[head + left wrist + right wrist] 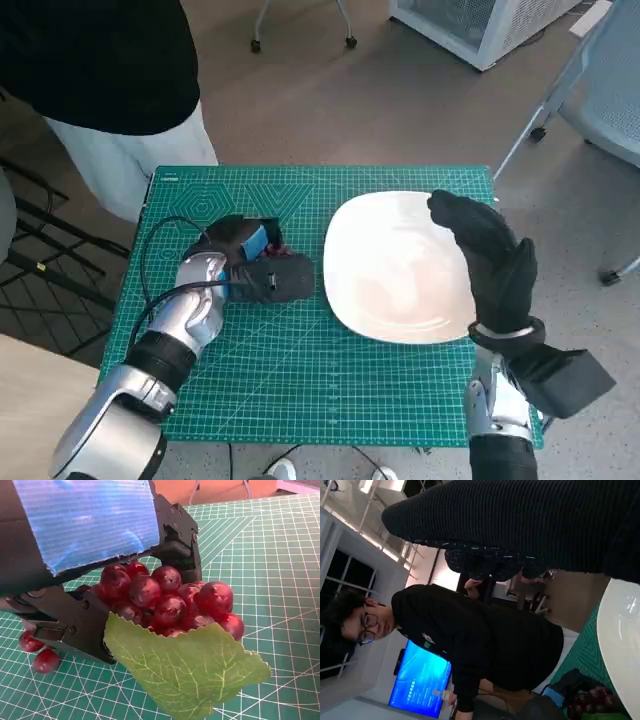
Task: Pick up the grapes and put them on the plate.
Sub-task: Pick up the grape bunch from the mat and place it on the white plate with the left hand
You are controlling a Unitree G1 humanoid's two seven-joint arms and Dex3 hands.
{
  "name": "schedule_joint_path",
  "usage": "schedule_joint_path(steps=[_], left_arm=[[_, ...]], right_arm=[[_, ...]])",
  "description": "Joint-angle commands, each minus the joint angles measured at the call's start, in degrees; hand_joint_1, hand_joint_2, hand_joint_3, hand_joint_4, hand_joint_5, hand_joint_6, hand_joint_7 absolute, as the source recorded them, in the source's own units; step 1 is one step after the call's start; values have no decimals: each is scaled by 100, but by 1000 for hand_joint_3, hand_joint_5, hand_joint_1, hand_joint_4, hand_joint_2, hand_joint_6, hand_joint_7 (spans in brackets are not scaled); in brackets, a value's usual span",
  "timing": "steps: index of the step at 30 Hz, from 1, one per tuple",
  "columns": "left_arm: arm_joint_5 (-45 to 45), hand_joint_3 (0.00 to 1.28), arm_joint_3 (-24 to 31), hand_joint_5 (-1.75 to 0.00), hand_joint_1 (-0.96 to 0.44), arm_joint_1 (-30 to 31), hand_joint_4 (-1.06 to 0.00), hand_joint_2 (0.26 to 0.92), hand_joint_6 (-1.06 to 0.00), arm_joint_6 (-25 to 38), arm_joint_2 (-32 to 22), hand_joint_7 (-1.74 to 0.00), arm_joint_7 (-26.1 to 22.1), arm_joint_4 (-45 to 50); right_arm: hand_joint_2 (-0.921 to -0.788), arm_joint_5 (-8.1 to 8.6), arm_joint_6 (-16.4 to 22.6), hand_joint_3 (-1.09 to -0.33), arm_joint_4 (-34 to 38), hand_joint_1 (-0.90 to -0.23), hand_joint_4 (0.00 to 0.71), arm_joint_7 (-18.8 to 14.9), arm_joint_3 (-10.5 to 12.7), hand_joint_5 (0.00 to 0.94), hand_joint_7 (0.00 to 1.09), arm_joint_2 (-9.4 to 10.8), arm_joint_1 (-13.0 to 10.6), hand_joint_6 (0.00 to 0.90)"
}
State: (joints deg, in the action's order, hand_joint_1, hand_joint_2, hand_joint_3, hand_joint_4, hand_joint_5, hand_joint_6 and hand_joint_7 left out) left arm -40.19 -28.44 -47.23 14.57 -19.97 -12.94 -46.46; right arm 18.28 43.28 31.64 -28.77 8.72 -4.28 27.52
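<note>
A bunch of red grapes (pixel 165 600) with a big green leaf (pixel 185 670) lies on the green cutting mat (pixel 300 380). My left hand (pixel 250 258) sits over the bunch left of the plate. Its black fingers (pixel 181 545) wrap the grapes from both sides and grip them. In the head view the hand hides most of the bunch. The white plate (pixel 400 265) is bare, on the mat's right half. My right hand (pixel 490 255), gloved and holding nothing, hovers with fingers stretched over the plate's right edge. The right wrist view shows the plate (pixel 620 640) and the grapes (pixel 592 700) beyond it.
Two loose grapes (pixel 37 652) hang off the bunch by my thumb. A black cable (pixel 160 240) loops over the mat's left side. A person (pixel 100 60) stands at the table's far left corner. A chair (pixel 600 90) stands at the right.
</note>
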Motion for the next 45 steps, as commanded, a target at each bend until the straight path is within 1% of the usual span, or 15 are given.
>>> schedule_joint_path(steps=[1,8,14,23,27,32,36,38,42,45], left_arm=[[22,254,12,-1416,2,224,-438,921,-446,137,-107,-1380,-203,278],[32,247,161,-1407,2,449,-446,921,-455,395,-341,-1372,-480,1307],[-33,242,337,-1398,2,747,-454,921,-462,584,-550,-1365,-605,2352],[-86,255,755,-1412,2,1309,-440,921,-446,557,-870,-1381,-494,3928],[-168,237,886,-1388,2,1481,-462,921,-465,611,-922,-1361,-473,4449],[-268,204,976,-1347,2,1620,-500,921,-501,702,-918,-1322,-501,4889],[-324,179,1017,-1354,3,1677,-573,921,-507,729,-896,-1216,-558,5095],[-329,173,1027,-1354,3,1685,-595,921,-504,732,-892,-1191,-587,5160],[-310,159,1038,-1310,3,1677,-579,921,-537,725,-885,-1227,-636,5231],[-283,171,1037,-1316,2,1638,-545,921,-533,721,-859,-1269,-678,5226]], right_arm=[[-921,21,-9,-750,67,-654,453,-11,0,1,469,36,-50,16],[-921,40,-15,-751,78,-654,452,-26,6,1,470,35,-37,15],[-921,35,-4,-751,105,-654,452,-25,20,1,471,24,-19,15],[-921,60,16,-752,140,-651,452,-42,47,1,472,18,7,14],[-921,57,36,-752,141,-649,452,-41,51,1,472,24,3,14],[-921,60,67,-752,172,-648,452,-41,58,1,473,29,12,15],[-921,68,81,-752,197,-644,452,-44,65,1,473,25,18,15],[-921,72,87,-752,217,-642,452,-45,70,1,473,23,26,16],[-921,75,97,-752,236,-640,453,-45,74,1,472,24,32,17],[-921,75,102,-751,236,-640,453,-40,78,1,472,22,33,17]])
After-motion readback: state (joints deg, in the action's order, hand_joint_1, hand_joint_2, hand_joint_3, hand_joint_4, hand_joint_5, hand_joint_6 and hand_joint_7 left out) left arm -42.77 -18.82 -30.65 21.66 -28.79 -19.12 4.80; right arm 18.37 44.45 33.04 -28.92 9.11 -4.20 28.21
